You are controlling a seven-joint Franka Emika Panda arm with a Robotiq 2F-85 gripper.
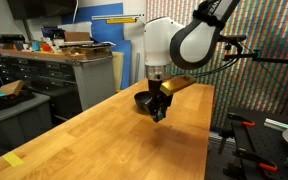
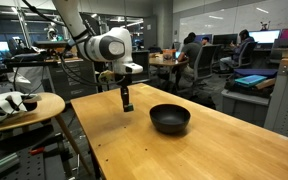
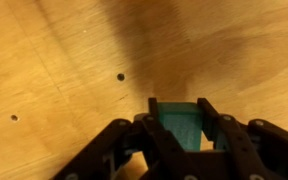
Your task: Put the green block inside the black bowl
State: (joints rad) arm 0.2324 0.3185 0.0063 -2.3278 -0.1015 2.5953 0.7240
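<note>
ok quick status for you: the grab looks done imo, the drop-off isn't. In the wrist view the gripper (image 3: 180, 106) has its fingers (image 3: 210, 118) pressed against both sides of the green block (image 3: 181, 128), so it's clamped on the cube and nothing looks loose. Only the block's top shows, the rest is hidden btw the fingers. It's lifted clear of the desk (image 2: 194, 150), not sitting on the wood. In an exterior view the gripper (image 2: 127, 104) tip is a little above the surface, not touching. Position-wise you're near the desk's far edge, twd the far left corner as that cam sees it. The black bowl (image 2: 170, 119) sits more twd the middle of the desk, near the gripper but clearly apart, and empty afaict. In an exterior view the bowl (image 1: 142, 100) is right behind the gripper (image 1: 160, 110) and partly covered, so that angle's no help for the gap. What's left, I reckon: keep enough clearance for the rim, carry over the bowl, let go. Bowl's wide vs a tiny cube, so aiming should be easy. I'd release low so it doesn't bounce out.
</note>
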